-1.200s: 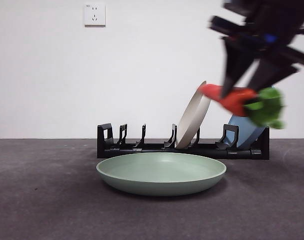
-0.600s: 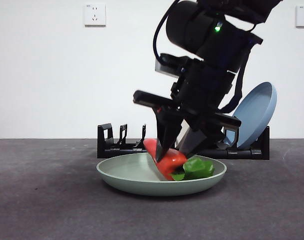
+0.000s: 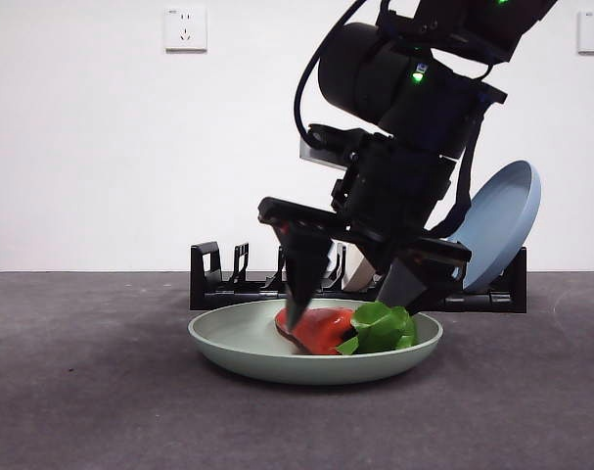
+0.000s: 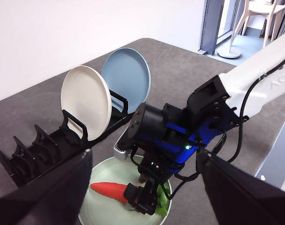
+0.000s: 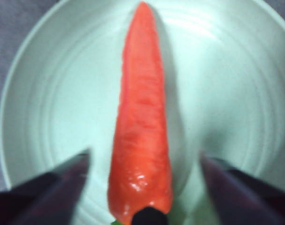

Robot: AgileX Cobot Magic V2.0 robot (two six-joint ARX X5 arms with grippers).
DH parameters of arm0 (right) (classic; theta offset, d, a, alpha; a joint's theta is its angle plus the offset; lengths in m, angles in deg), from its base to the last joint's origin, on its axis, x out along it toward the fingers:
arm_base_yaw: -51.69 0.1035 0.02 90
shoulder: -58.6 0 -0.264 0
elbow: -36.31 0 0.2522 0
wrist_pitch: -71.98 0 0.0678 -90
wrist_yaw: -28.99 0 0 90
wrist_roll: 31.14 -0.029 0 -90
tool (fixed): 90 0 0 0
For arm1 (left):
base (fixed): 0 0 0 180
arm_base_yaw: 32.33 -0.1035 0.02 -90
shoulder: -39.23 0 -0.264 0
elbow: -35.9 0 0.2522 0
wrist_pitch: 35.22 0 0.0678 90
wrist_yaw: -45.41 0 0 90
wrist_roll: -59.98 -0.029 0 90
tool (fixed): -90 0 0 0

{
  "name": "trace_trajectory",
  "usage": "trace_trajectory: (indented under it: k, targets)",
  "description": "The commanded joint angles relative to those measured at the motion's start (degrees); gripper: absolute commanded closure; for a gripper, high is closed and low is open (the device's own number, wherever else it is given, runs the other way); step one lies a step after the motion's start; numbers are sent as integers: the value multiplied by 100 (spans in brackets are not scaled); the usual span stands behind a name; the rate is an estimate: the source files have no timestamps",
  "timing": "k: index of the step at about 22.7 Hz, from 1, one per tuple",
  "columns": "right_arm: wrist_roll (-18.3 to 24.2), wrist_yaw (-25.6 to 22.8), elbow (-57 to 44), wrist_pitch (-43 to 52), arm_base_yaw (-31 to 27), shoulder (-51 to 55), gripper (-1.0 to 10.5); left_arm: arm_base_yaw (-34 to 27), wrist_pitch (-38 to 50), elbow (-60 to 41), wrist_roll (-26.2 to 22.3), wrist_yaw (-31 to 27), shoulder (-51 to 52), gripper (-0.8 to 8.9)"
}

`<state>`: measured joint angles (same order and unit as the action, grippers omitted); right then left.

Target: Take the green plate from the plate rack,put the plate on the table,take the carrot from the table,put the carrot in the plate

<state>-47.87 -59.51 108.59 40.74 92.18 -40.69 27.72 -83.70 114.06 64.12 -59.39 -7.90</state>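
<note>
The green plate [image 3: 228, 348] lies flat on the table [image 3: 81, 411] in front of the plate rack [image 3: 238, 284]. The carrot [image 3: 318, 330] lies in the plate, its green leaves [image 3: 380, 328] toward the right. My right gripper [image 3: 341, 313] hangs low over the plate, jaws open on either side of the carrot and not gripping it. The right wrist view shows the carrot [image 5: 142, 131] lying free on the plate [image 5: 227, 70] between the spread jaws of that gripper [image 5: 144, 160]. My left gripper [image 4: 144, 154] is open and empty, high above the scene.
A beige plate [image 4: 86, 105] and a blue plate [image 3: 502, 220] stand in the rack's right slots. The rack's left slots [image 4: 39, 150] hold nothing. The right arm [image 3: 404, 117] hides most of the beige plate in the front view.
The right gripper carried the carrot from the upper right down into the green plate. Its jaws have now opened and the carrot lies flat in the plate.
</note>
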Motion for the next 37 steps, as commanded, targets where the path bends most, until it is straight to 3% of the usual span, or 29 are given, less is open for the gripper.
trace_trajectory:
  k: [1, 5, 14, 25, 27, 30, 31, 37]
  targets:
    - [-33, -4, 17, 2, 13, 225, 407, -4, 7, -17, 46, -4, 2, 436]
    - [164, -4, 17, -573, 15, 1259, 407, -4, -76, -17, 44, -4, 2, 436]
    - [640, 11, 17, -3082, 15, 3858, 411, -4, -376, -17, 44, 0, 2, 436]
    - [693, 151, 17, -4813, 13, 5318, 431, -2, -752, -17, 81, 26, 2, 442]
    - [721, 146, 17, -4839, 13, 5425, 578, -2, -822, -17, 87, 26, 2, 485]
    - [748, 138, 17, -4819, 13, 5525, 959, -2, -887, -17, 87, 24, 2, 767]
    - [793, 136, 17, -4809, 13, 5539, 951, -2, -892, -17, 90, 24, 2, 838]
    - [822, 138, 17, -4809, 13, 5545, 949, -4, -892, -17, 85, 24, 2, 821]
